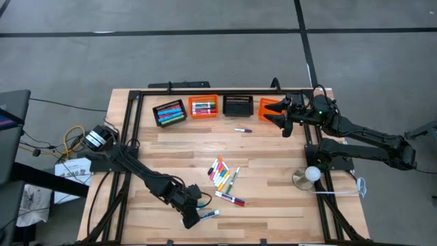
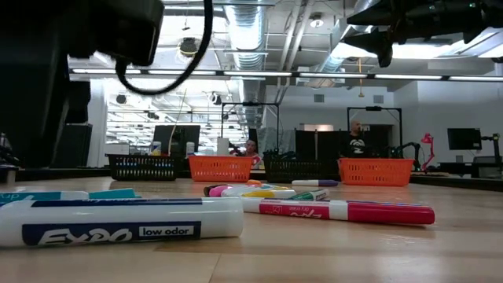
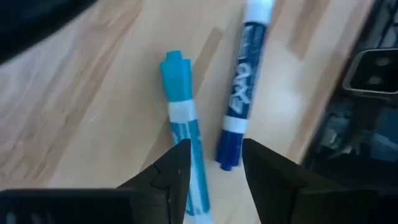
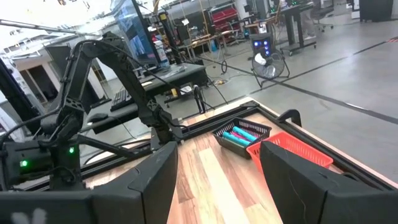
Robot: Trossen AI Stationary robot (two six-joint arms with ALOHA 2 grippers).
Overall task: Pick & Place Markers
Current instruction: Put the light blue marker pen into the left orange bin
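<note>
Two markers lie at the high view's bottom centre under the left gripper [image 1: 190,217]; more markers [image 1: 224,179] are piled mid-frame, while the right gripper [image 1: 278,115] hangs open, empty, upper right over an orange basket [image 1: 267,105]. In the left wrist view, open empty fingers [image 3: 176,171] straddle the gap between the smooth teal marker [image 3: 183,143] and blue marker [image 3: 244,93] on grained wood, so I judge a pick is starting, needing a shift onto one barrel before closing.

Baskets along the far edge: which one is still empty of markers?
The black basket, third from the left, shows only bare mesh. The other black basket and the orange basket beside it hold markers.
</note>
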